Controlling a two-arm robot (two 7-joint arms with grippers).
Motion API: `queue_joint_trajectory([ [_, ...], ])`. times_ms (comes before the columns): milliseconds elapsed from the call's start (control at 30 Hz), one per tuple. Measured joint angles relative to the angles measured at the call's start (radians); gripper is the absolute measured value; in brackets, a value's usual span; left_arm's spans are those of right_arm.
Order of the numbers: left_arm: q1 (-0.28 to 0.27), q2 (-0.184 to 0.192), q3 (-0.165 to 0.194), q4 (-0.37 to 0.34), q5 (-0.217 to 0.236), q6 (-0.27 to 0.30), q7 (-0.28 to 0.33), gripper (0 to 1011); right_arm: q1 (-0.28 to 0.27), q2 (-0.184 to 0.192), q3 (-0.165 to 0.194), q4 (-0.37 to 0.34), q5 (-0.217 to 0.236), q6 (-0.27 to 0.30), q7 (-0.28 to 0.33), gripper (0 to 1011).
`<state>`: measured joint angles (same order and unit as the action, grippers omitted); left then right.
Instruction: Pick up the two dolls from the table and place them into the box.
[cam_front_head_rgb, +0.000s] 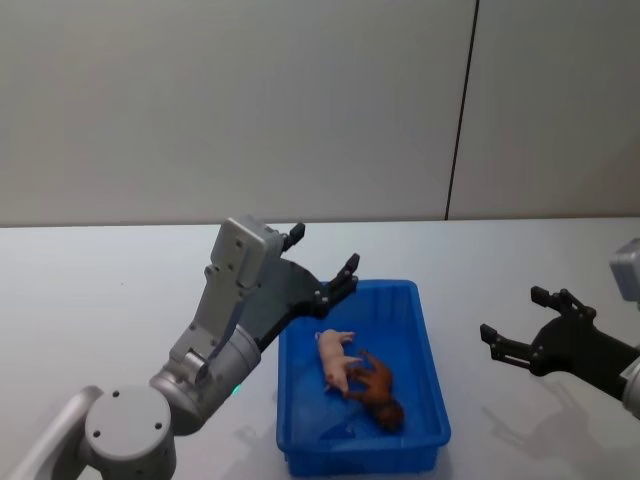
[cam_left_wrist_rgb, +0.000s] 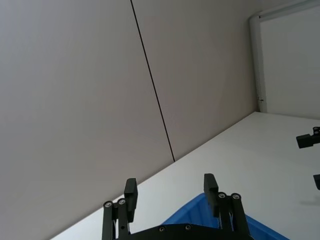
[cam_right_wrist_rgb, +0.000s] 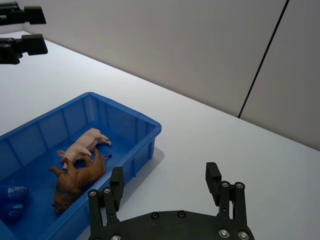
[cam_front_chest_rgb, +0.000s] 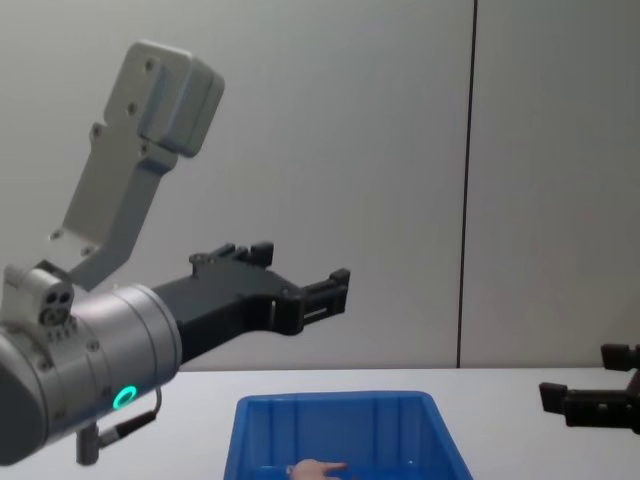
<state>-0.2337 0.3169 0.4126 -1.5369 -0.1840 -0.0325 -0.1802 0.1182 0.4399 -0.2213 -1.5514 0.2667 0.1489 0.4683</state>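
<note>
A: Any readable labels?
B: None. Blue box (cam_front_head_rgb: 432, 400) on white counter (cam_front_head_rgb: 100, 280), grey panelled wall (cam_front_head_rgb: 250, 100) behind.
A: Dolls?
B: Pink doll (cam_front_head_rgb: 335, 355) and brown doll (cam_front_head_rgb: 378, 388) lie touching inside the box.
A: Hands?
B: Left hand (cam_front_head_rgb: 322, 262) spread, above the box's far-left corner. Right hand (cam_front_head_rgb: 512, 322) spread, empty, right of the box.

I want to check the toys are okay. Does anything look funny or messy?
Nothing is spilled or broken. The pink doll and the brown doll lie tipped on their sides, touching, inside the blue box. The left gripper and the right gripper are both open, holding nothing.
</note>
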Motion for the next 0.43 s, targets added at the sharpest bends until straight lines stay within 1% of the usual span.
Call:
queue_joint_trajectory([
  [100, -0.005, 0.0, -0.003, -0.001, 0.013, -0.026, -0.008, 912, 0.0, 0.0, 0.0, 0.0, 0.0, 0.0, 0.0, 1001],
  [133, -0.005, 0.001, -0.005, -0.002, 0.015, -0.032, -0.009, 912, 0.0, 0.0, 0.0, 0.0, 0.0, 0.0, 0.0, 1001],
  [167, -0.006, 0.005, -0.008, -0.005, 0.019, -0.043, -0.01, 958, 0.0, 0.0, 0.0, 0.0, 0.0, 0.0, 0.0, 1001],
  [233, -0.006, 0.009, -0.011, -0.01, 0.023, -0.052, -0.011, 1000, 0.0, 0.0, 0.0, 0.0, 0.0, 0.0, 0.0, 1001],
  [433, -0.005, 0.02, -0.022, -0.025, 0.034, -0.079, -0.013, 1001, 0.0, 0.0, 0.0, 0.0, 0.0, 0.0, 0.0, 1001],
])
